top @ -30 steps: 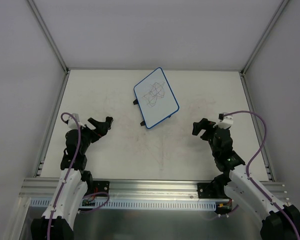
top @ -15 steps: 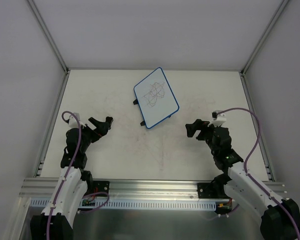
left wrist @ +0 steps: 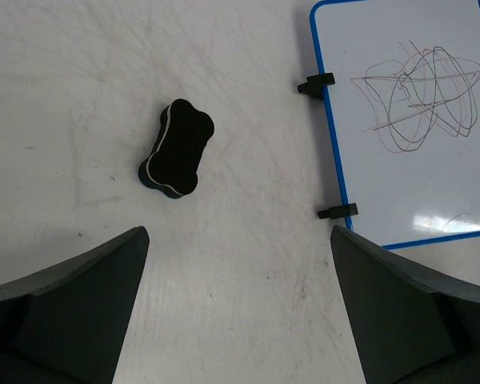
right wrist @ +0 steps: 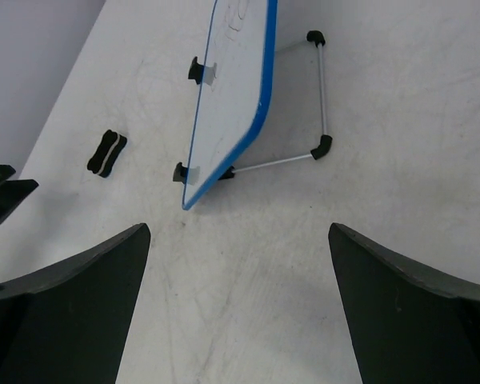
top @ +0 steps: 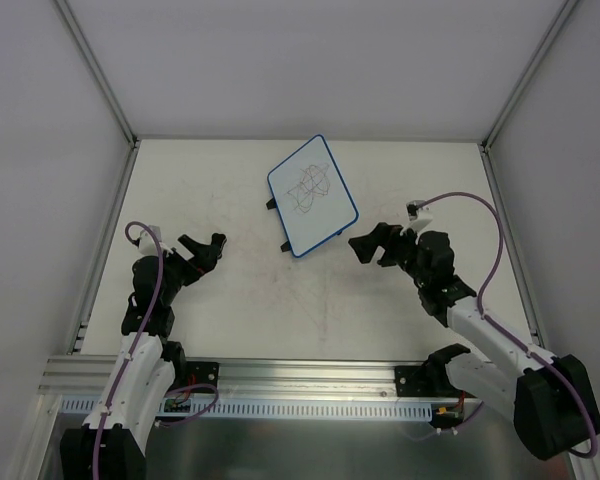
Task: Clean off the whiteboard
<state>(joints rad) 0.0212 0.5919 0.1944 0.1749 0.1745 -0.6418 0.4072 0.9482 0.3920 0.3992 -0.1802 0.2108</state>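
Though apart from whiteboard (left wrist: 408,120), black eraser (left wrist: 178,148) near left gripper (left wrist: 238,240).

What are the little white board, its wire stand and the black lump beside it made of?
The whiteboard looks like glossy coated sheet in a blue plastic rim; light glints off its face. Its stand seems thin silvery metal rod with black plastic ends. The eraser looks matte black, foam or felt; I cannot tell which.

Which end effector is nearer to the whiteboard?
The right end effector: it is open, close beside one edge of the whiteboard, while the left end effector is clearly farther away, on the opposite side.
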